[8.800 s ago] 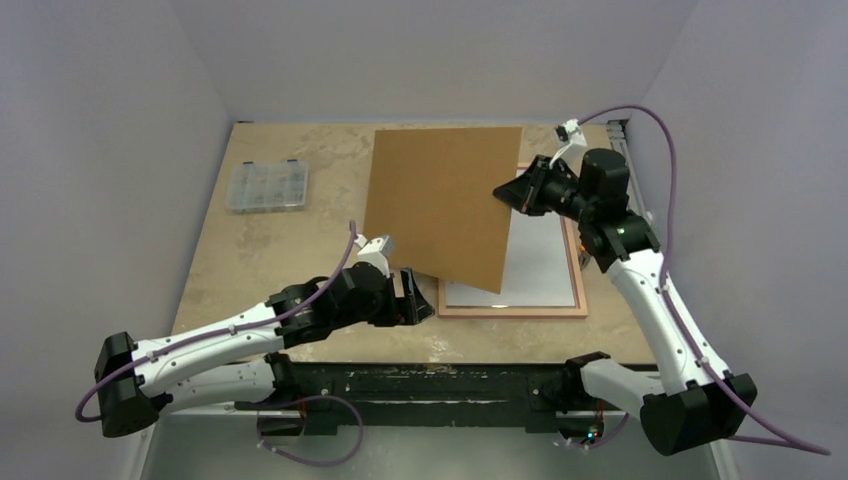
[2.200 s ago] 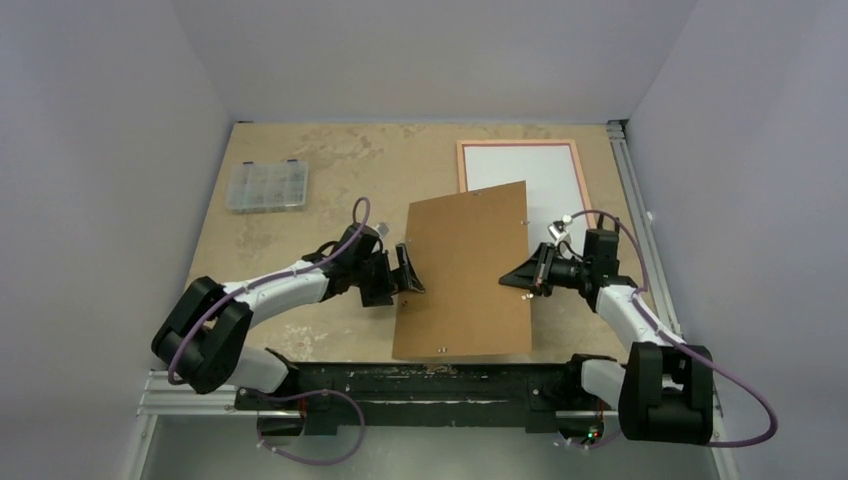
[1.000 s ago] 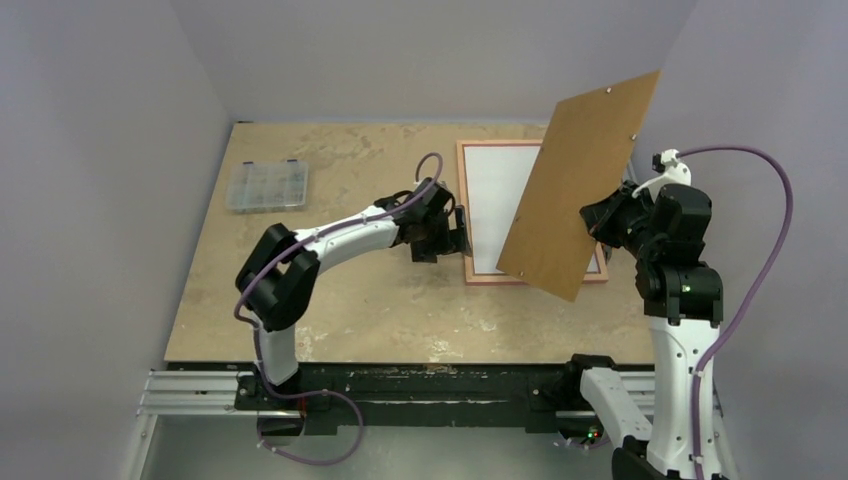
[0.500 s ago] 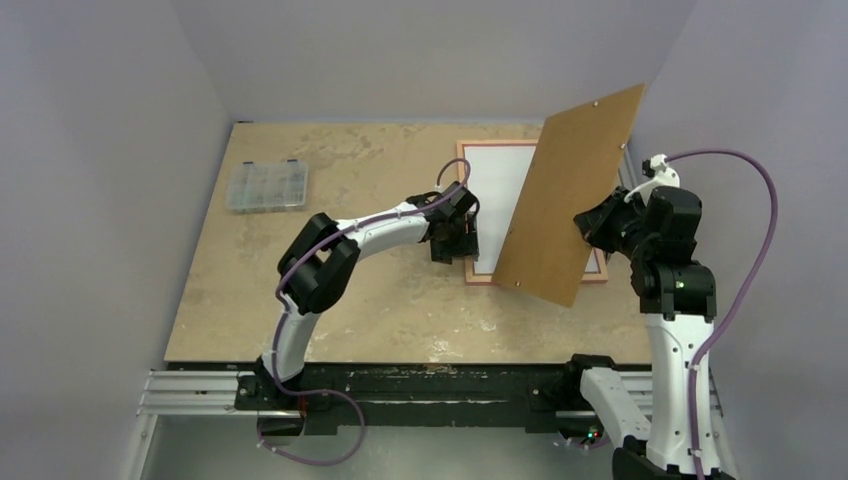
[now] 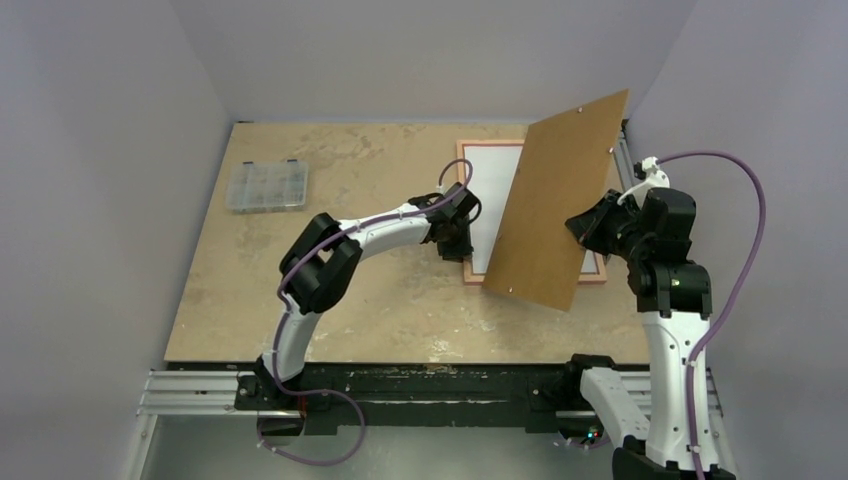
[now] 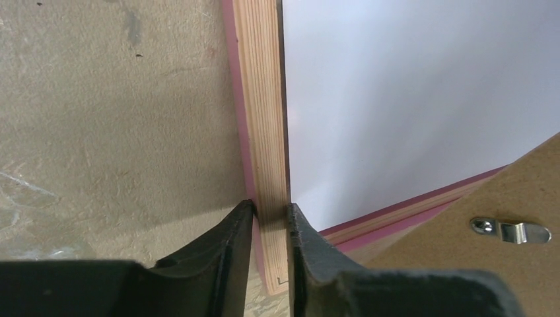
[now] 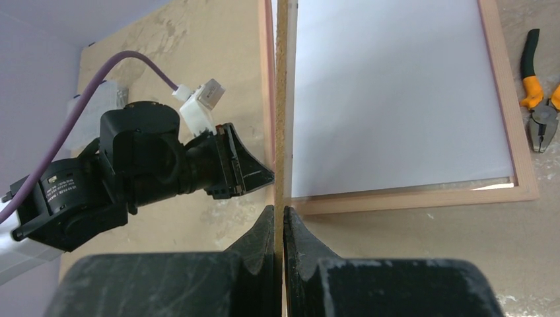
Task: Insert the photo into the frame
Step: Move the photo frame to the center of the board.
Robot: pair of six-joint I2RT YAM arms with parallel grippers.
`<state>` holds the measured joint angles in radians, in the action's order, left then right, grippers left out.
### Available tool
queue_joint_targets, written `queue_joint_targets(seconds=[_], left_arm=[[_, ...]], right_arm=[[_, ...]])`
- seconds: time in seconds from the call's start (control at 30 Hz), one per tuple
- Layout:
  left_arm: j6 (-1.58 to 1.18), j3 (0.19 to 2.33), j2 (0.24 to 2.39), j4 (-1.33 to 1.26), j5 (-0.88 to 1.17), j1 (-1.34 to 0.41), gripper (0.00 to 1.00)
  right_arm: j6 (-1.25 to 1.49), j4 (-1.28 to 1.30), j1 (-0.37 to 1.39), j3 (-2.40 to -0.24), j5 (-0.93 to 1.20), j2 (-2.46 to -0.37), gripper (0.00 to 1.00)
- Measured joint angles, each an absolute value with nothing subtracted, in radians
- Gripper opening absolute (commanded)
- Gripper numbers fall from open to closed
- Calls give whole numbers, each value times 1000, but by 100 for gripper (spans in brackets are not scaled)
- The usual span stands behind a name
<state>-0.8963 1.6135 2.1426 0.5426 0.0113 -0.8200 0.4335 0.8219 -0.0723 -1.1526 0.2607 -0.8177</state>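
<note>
Photo [image 5: 493, 205] lies white back up in frame [image 6: 264, 99]; left gripper [image 6: 269, 218] clamps its rail; right gripper [image 7: 278, 218] pinches backing board [image 5: 555, 200], tilted above; next, judged: lower it square.

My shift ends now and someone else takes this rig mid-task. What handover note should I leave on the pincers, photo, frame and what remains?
Left pincer: shut on the left rail of the frame, near its near corner; it lies flat on the table.
Right pincer: shut on the edge of the backing board, holding it tilted in the air over the frame's right side.
The photo: inside the frame, white back up.
Done: photo looks seated.
To do: probably lower the board onto it and fasten the clips.
Pliers lie right of the frame.
</note>
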Motion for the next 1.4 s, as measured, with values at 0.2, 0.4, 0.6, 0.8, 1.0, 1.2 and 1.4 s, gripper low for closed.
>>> queue_joint_targets(seconds=[0.2,0.4,0.6,0.8,1.0,1.2,1.4], left_arm=[[-897,1501,2082,466,8,-806,12],[-892,1377,2000,420,-27,-789,5],[-896,1225,1897,362,-49,-787,0],[-901,1059,1753,376,-64,-793,0],[-933,912,1623,378,-61,-802,0],[-977,789,1508,363,-58,-821,0],[-1007,698,1405,375,-60,-839,12]], right_arm=[[434,800,-72,-1139,297,-818,0],[434,788,-72,-1125,336,-818,0],[433,771,-72,-1106,385,-818,0],[435,737,-72,-1087,444,-818,0],[453,684,-72,-1037,519,-818,0],[470,643,-72,-997,592,-818,0],[487,601,-72,-978,638,-817,0]])
